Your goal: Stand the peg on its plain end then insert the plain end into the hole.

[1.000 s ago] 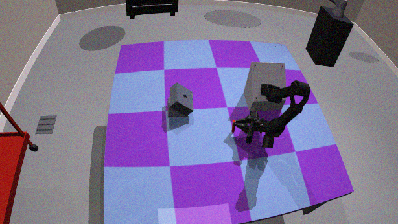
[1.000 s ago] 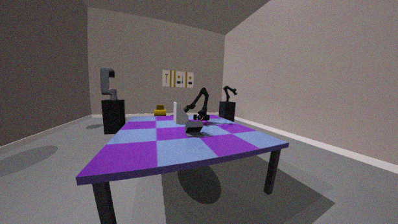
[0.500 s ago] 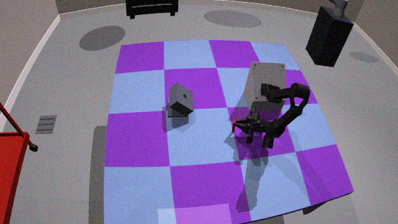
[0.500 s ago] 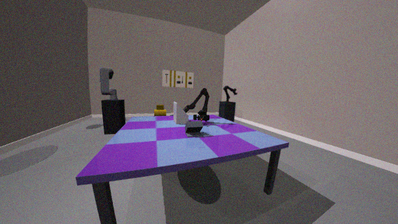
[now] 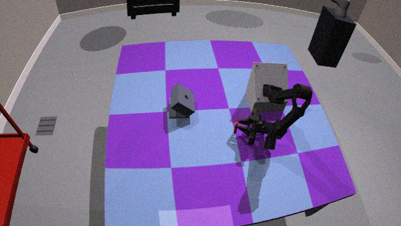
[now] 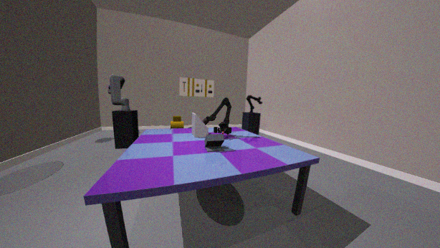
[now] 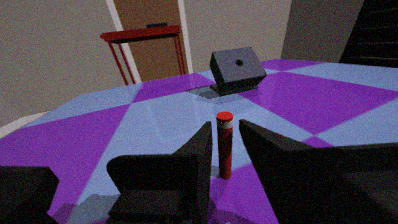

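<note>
The red peg (image 5: 235, 129) (image 7: 225, 152) stands upright, its white-banded end on top. Its plain end points down at the table (image 5: 140, 140) (image 7: 170, 120); small gaps show on both sides of it in the wrist view. My gripper (image 5: 237, 125) (image 7: 224, 124) is partly open, with one fingertip on each side of the peg near its top, not gripping it. The grey block with the sloped panel (image 5: 179, 98) (image 6: 215, 137) (image 7: 227, 69) stands beyond the peg. Its one dark hole (image 5: 186, 96) (image 7: 239, 62) is empty and faces up at a slant.
A large pale wedge-shaped box (image 5: 271, 73) (image 6: 196, 126) with small dark dots stands beside the arm, close to its links. A red trolley (image 5: 11, 170) (image 7: 145, 33) is off the table. Other arms on dark pedestals (image 6: 125, 129) (image 6: 251, 122) stand on the floor beyond the table.
</note>
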